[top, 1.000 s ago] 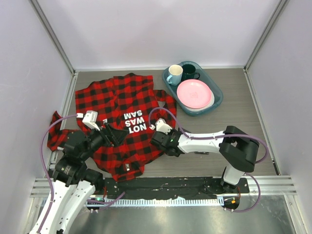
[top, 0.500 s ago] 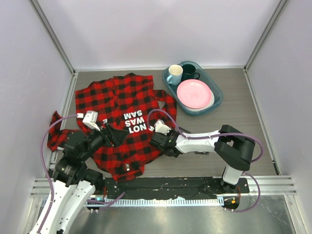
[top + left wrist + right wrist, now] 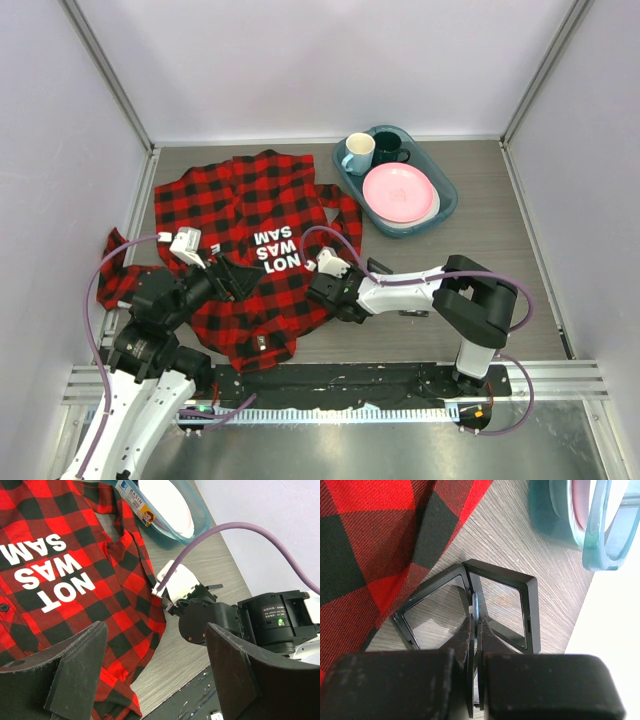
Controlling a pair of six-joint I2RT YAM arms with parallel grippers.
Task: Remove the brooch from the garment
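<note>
Cannot pick out the brooch for certain; perhaps the pale speck [image 3: 471, 610] nipped in the clenched right gripper [image 3: 474, 616], poised over an open black case [image 3: 530, 587] just right of the garment [image 3: 240, 200]. Left gripper [image 3: 155, 672] released, above the garment's near left.

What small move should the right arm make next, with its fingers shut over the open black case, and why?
Probably lower the right fingers a little toward the open black case. They are shut, with a small pale bit at their tips that I cannot identify. The case lies open on the table right under them, beside the shirt.
</note>
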